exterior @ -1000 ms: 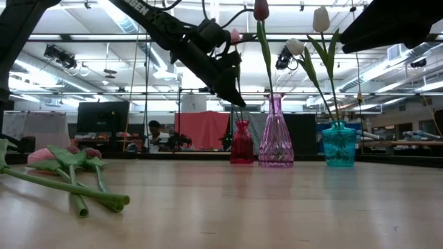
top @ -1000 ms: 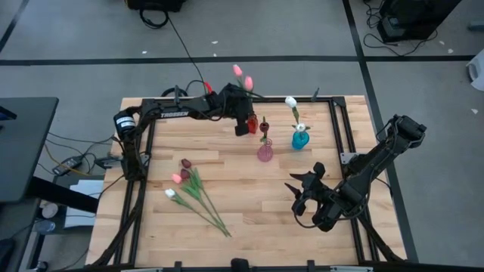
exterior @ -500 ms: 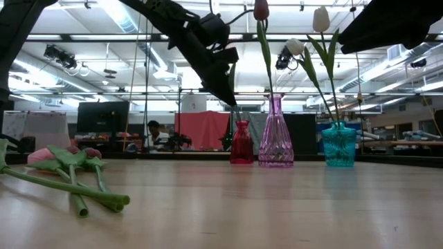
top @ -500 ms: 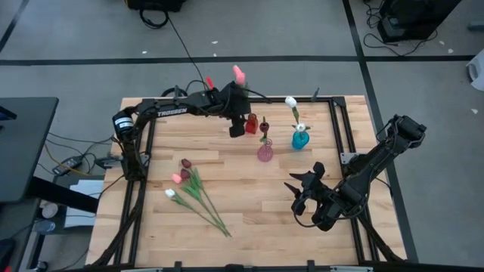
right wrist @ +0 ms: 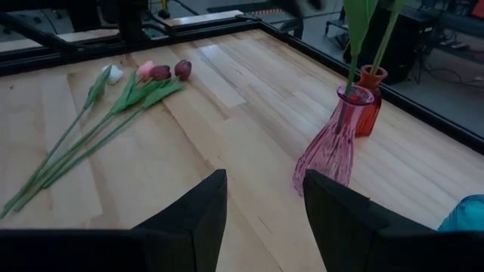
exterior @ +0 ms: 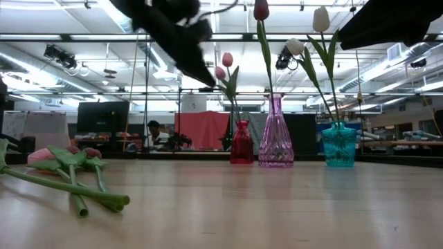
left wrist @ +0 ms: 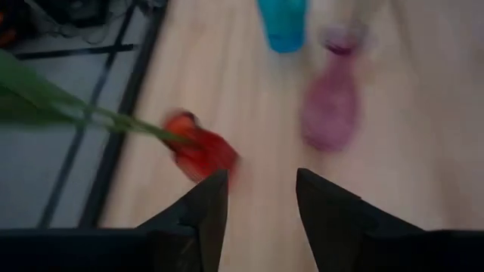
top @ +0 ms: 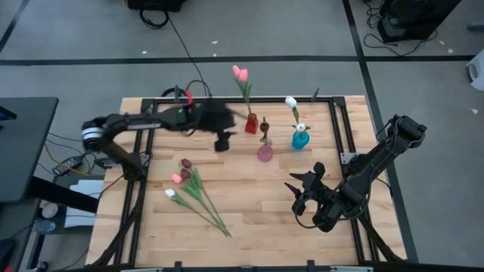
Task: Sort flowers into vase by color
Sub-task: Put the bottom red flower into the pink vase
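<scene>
Left gripper empty, fingers apart, beside red vase; pink tulips stand inside it, matched by colour. Remaining flowers lie in loose bunch on table, probably four. Right gripper waits, fingers apart, near table edge.

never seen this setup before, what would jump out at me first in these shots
Three small glass vases stand in a row near the table's far edge: a red vase with two pink tulips, a pink vase with a dark maroon tulip, and a teal vase with white tulips. A bundle of loose tulips lies on the wooden table's left half. The left gripper hovers open beside the red vase.
</scene>
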